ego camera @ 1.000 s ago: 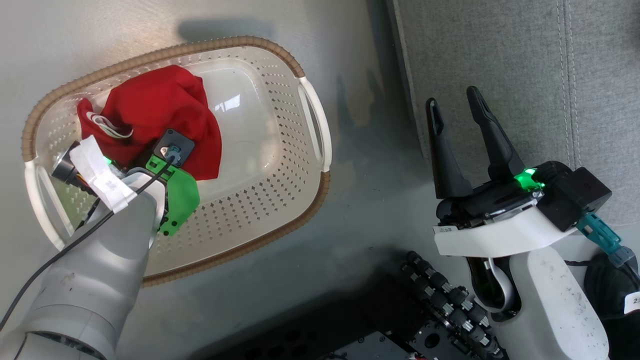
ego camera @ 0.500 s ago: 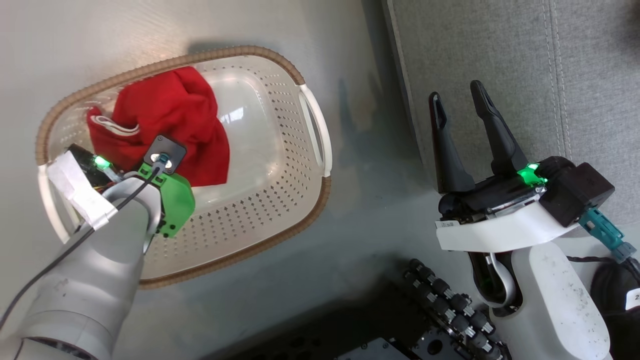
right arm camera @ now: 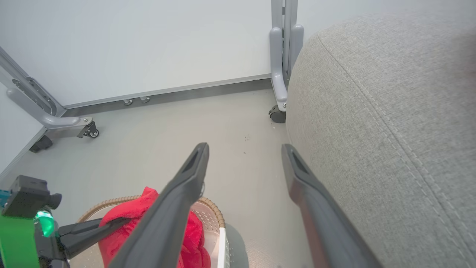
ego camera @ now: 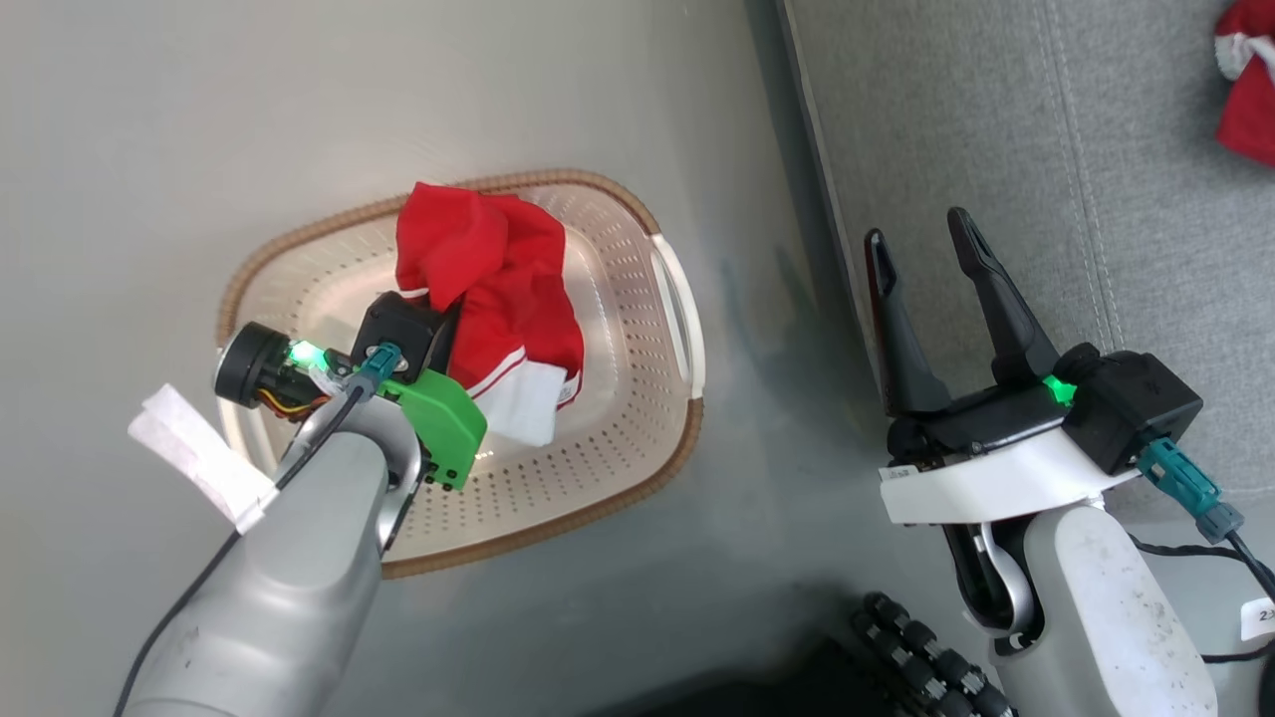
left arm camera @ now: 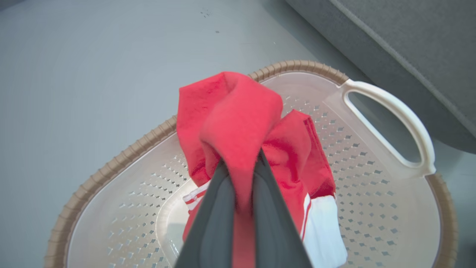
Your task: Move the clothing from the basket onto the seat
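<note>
Head camera: mounted high, facing steeply down at the floor (ego camera: 199, 119). The basket (ego camera: 618, 418) lies mid-frame and the seat (ego camera: 996, 119) runs along the right side.

Left wrist camera: very near, sighting along the left gripper (left arm camera: 240, 163) down into the basket. The clothing (left arm camera: 238, 123) is at centre, with the seat edge at upper right.

Right wrist camera: low, facing along the right gripper (right arm camera: 244, 147) across the floor to a wall (right arm camera: 148, 44). The seat is close on the right.

Basket, clothing and seat appear in all three views.
</note>
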Controlling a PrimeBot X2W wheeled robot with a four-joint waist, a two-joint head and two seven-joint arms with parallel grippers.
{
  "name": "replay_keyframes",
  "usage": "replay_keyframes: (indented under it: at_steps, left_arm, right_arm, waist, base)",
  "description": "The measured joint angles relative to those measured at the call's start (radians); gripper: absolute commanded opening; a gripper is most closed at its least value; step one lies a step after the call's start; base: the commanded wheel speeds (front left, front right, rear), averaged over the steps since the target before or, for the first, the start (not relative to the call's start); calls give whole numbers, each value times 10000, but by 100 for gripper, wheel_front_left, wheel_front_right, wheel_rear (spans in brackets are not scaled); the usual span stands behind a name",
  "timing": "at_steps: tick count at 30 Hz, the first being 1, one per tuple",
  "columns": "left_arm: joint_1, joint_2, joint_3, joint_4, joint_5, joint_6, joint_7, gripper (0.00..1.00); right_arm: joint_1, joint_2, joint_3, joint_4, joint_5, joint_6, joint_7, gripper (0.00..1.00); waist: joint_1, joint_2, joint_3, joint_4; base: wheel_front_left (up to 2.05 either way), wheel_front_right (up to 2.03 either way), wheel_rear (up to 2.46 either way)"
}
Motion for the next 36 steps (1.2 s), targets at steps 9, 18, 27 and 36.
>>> replay_keyframes:
  at_steps: [9, 18, 27, 36]
  left_arm:
    - [1483, -40, 813, -2577, -276, 263, -2, 0]
    - [2688, -107, 1689, -4918, -485, 395, -2, 0]
    - [3665, -161, 2449, -7122, -497, 416, -15, 0]
    - [4835, -174, 2594, -8508, -573, 267, -13, 0]
  right_arm:
    - [523, 0, -324, -278, -330, 0, 627, 100]
    - [1128, 2, -522, -527, -614, 0, 1315, 100]
    - [1786, 2, -617, -727, -769, 0, 1904, 100]
    - [2467, 0, -568, -830, -815, 0, 2359, 100]
  waist:
    - [0, 0, -1358, 493]
    - [0, 0, -2780, 944]
    - [0, 0, -4249, 1310]
    - [-1, 0, -5629, 1539]
  base:
    - [0, 0, 0]
    - [0, 0, 0]
    - [0, 0, 0]
    - [0, 0, 0]
